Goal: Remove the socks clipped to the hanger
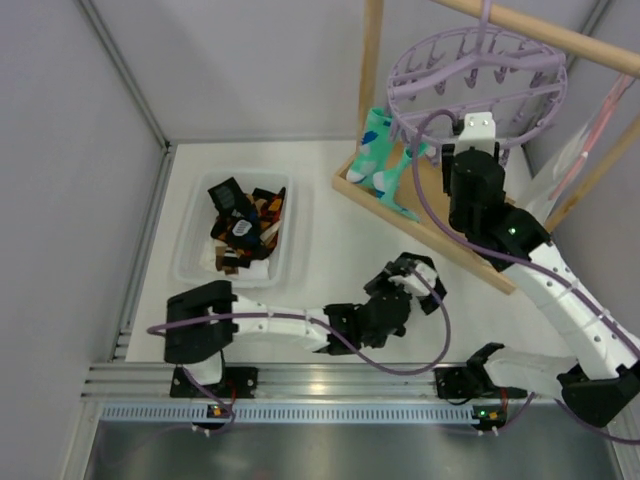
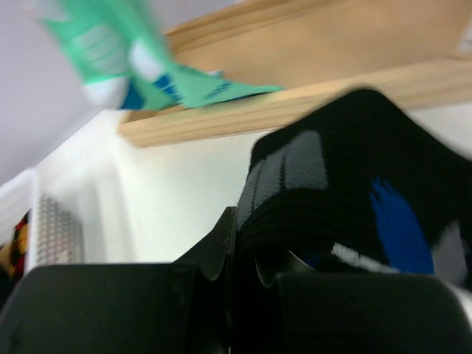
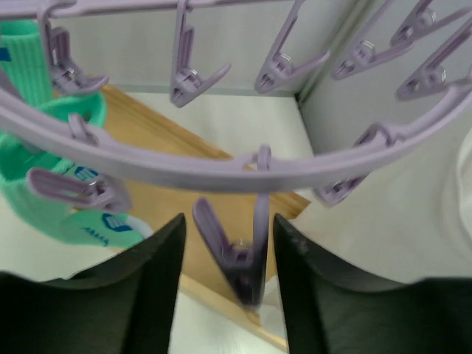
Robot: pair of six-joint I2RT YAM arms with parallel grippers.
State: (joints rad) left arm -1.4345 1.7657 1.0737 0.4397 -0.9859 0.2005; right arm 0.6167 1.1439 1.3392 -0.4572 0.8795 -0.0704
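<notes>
Currently, the left claw [image 2: 243, 258] is clamped on a black sock [image 2: 332, 192] with white stripes and a blue patch. It is positioned over the white surface [image 1: 330, 230], near the wooden rack [image 2: 295, 103]. The right claw [image 3: 228, 221] is raised to the lavender hanger [image 3: 221, 173]. Its fingers stand apart on either side of one empty clip peg [image 3: 236, 258]; contact with the peg cannot be determined. At the hanger's left side, mint-teal socks [image 1: 385, 160] hang clipped. A clear bin [image 1: 190, 260] on the surface contains further socks [image 1: 240, 225].
</notes>
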